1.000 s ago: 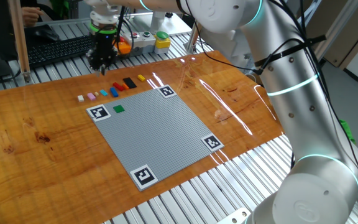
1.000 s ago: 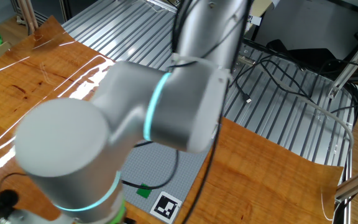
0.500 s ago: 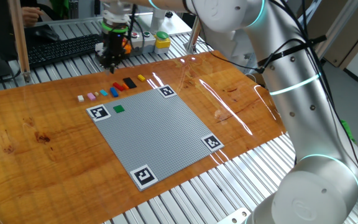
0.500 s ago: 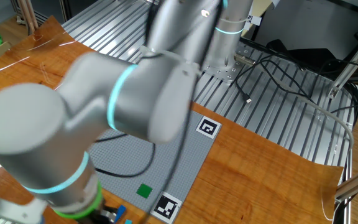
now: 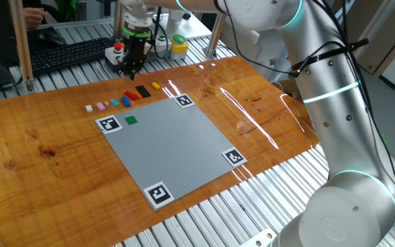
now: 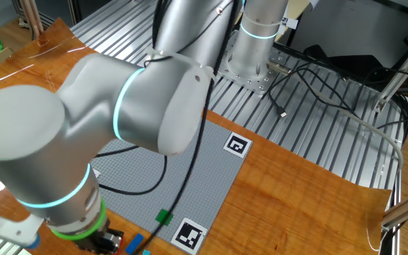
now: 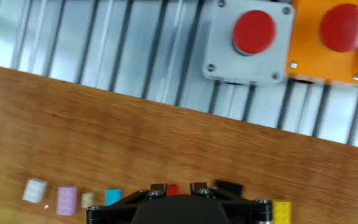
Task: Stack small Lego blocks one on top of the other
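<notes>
The small Lego blocks lie in a row on the wooden table behind the grey baseplate [image 5: 173,144]: white [image 5: 89,108], pink [image 5: 101,105], blue [image 5: 114,102], red [image 5: 129,96], black [image 5: 142,90] and yellow [image 5: 156,86]. A green block [image 5: 131,119] sits on the baseplate near its far-left corner. My gripper [image 5: 130,71] hovers above the table just behind the red block. In the hand view the gripper [image 7: 178,186] has its jaws a little apart, nothing between them, and the red block [image 7: 173,189] shows through the gap. Beside it are the blue [image 7: 112,197] and black [image 7: 229,186] blocks.
Behind the table's far edge, on the metal slats, stand a grey box with a red push button [image 7: 253,31] and an orange box with another [image 7: 344,28]. A keyboard [image 5: 67,55] and a yellow-green button box [image 5: 178,44] lie further back. The arm hides much of the other fixed view.
The gripper has travelled to the right along the table's far edge and turned. The blocks have not moved.
</notes>
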Robot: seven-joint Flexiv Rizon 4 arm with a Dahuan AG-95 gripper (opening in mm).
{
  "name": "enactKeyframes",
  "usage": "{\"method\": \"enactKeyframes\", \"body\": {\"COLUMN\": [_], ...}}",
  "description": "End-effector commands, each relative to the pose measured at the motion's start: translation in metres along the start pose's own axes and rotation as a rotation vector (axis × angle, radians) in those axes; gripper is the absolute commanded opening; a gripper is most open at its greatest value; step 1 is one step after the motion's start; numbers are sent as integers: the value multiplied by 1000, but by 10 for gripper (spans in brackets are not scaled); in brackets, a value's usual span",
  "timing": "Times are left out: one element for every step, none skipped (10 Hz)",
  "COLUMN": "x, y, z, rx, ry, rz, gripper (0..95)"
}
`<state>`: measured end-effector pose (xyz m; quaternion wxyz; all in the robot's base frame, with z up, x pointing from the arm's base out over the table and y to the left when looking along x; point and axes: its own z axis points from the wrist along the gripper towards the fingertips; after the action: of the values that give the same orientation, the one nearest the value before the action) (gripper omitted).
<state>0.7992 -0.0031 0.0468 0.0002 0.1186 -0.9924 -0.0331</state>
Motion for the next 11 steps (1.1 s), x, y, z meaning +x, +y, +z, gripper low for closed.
{"method": "enactKeyframes", "body": {"x": [0, 0, 0, 0, 1, 1, 2, 2, 2, 2, 2], "y": [-4, -4, -4, -5, -7, -9, -11, -13, -13, -12, -11], "z": [3, 7, 8, 11, 12, 14, 17, 19, 20, 22, 22], "rx": [2, 11, 16, 24, 22, 22, 23, 25, 25, 25, 22], "ry": [0, -6, -8, -7, -5, -7, -16, -20, -20, -20, -20], "rz": [0, 9, 10, 7, 7, 6, 9, 14, 22, 31, 40], "gripper": [190, 190, 190, 190, 190, 190, 190, 190, 190, 190, 190]}}
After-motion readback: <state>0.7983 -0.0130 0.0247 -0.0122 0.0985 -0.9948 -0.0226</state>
